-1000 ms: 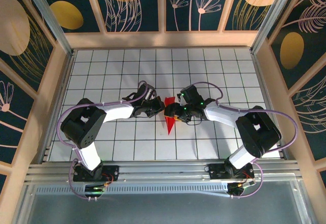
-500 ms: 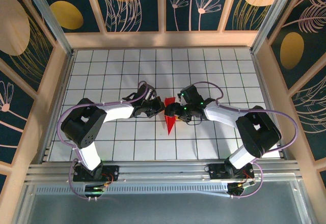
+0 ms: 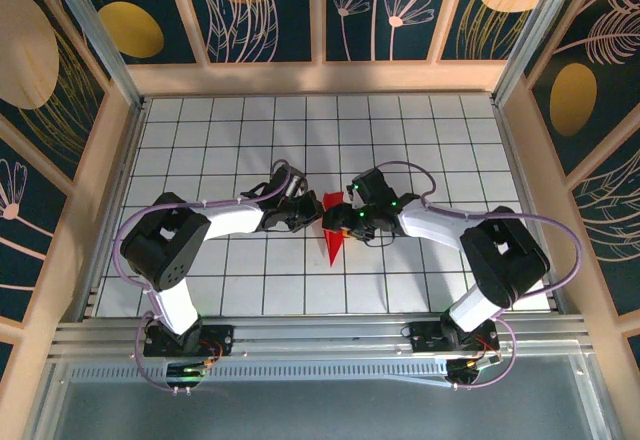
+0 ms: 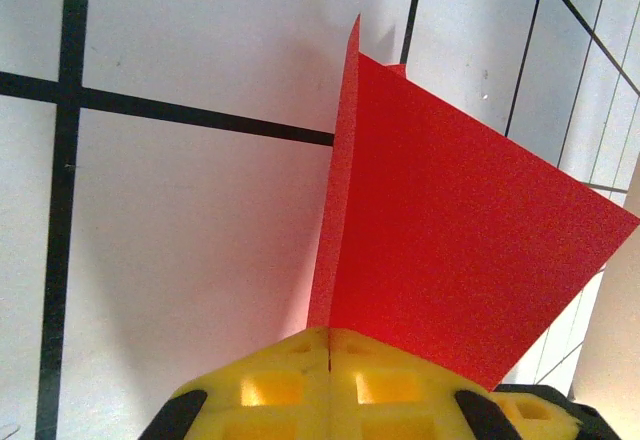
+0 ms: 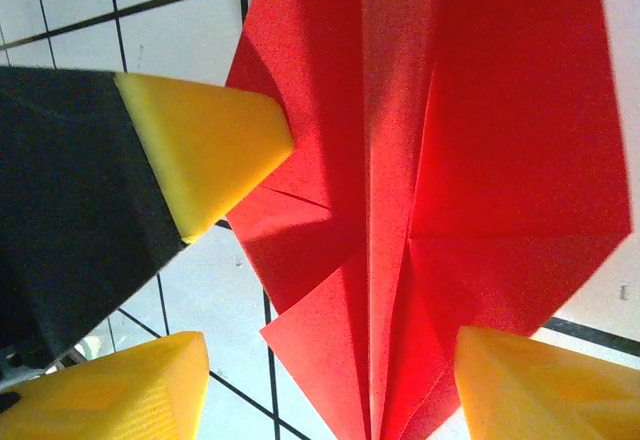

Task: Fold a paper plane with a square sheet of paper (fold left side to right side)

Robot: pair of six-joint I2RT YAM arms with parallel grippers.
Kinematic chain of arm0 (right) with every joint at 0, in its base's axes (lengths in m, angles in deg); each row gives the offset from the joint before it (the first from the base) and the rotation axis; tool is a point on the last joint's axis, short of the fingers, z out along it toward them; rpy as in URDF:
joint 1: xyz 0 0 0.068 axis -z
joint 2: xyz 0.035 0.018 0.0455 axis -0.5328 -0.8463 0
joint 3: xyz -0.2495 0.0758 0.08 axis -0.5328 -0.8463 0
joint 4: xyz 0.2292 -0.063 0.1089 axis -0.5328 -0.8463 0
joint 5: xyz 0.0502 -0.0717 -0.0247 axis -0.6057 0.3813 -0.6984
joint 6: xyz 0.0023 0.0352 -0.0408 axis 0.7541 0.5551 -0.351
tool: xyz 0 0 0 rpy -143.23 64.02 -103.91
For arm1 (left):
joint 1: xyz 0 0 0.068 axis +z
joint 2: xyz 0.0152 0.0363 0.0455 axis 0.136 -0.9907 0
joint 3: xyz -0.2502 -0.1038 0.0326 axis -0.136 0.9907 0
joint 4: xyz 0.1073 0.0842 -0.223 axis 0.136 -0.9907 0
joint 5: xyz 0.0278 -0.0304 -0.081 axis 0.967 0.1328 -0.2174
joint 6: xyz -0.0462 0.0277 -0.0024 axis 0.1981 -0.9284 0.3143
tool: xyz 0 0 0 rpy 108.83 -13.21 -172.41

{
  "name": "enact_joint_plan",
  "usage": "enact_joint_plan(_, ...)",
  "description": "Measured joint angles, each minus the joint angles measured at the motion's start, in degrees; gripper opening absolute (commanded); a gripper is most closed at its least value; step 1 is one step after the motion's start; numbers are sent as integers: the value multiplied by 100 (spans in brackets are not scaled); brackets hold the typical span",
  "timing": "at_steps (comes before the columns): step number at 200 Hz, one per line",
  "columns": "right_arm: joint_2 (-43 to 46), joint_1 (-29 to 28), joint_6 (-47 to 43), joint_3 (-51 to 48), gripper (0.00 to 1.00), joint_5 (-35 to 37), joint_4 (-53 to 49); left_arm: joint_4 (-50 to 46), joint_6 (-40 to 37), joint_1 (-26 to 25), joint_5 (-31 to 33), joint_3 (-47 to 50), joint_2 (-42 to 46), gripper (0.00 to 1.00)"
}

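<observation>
The square sheet of paper is folded into a slim red paper plane point(image 3: 332, 245) that lies mid-table with its sharp tip toward the near edge. In the left wrist view its wing point(image 4: 450, 230) stands up from a crease. My left gripper point(image 4: 330, 335) is shut on that crease, at the plane's left side point(image 3: 310, 216). My right gripper point(image 3: 342, 222) hangs over the plane from the right. In the right wrist view its yellow fingertips point(image 5: 540, 385) stand open on either side of the folded layers point(image 5: 400, 210). A left finger point(image 5: 200, 145) shows there at upper left.
The white gridded table point(image 3: 420, 140) is walled by wooden rails point(image 3: 320, 78) at the back and both sides. The two arm bases point(image 3: 190, 340) sit at the near edge. Free tiles lie behind and beside the arms.
The right gripper has shifted very slightly over the paper. The left gripper and the plane have stayed where they were.
</observation>
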Motion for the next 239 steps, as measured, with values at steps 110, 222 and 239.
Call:
enact_joint_plan(110, -313, -229, -24, 232, 52, 164, -122, 4, 2, -7, 2, 52, -2, 0)
enact_joint_plan(222, -389, -278, -234, 463, 26, 505, -647, 2, 2, -11, 0, 96, -7, 0)
enact_joint_plan(239, -435, -313, -210, 463, 26, 518, -647, 2, 2, -11, 0, 96, -7, 0)
